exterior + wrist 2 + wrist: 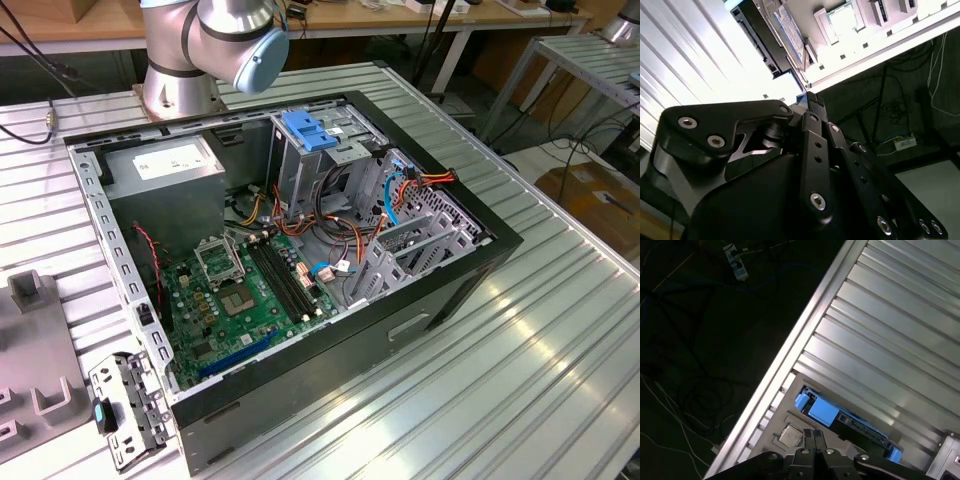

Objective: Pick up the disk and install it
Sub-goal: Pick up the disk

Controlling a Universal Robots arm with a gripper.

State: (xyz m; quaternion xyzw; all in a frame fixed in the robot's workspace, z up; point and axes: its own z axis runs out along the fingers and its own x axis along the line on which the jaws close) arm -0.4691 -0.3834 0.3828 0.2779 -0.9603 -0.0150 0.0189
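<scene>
Claw (812, 98) (814, 433) clenched, my two black tips pressed flat together with nothing between them, in both wrist views. The disk (855, 426) lies just beyond my tips and apart from them. It sits in a grey holder (782, 417) at the edge of the ribbed aluminium table (890, 340), and its blue side rails show at both ends of its black edge. Just beside it in the same holder sits a small square silver chip (790, 436). Past the table's edge is dark floor with loose cables (700, 390).

In the exterior view the open computer case (450, 290) stands mid-table, my arm's base (185, 70) at its far side. Inside, the drive cage with its blue latch (308, 130) stands far. The grey power-supply box (165, 165) is to the exterior view's left of it, and the green motherboard (240, 300) is nearer.
</scene>
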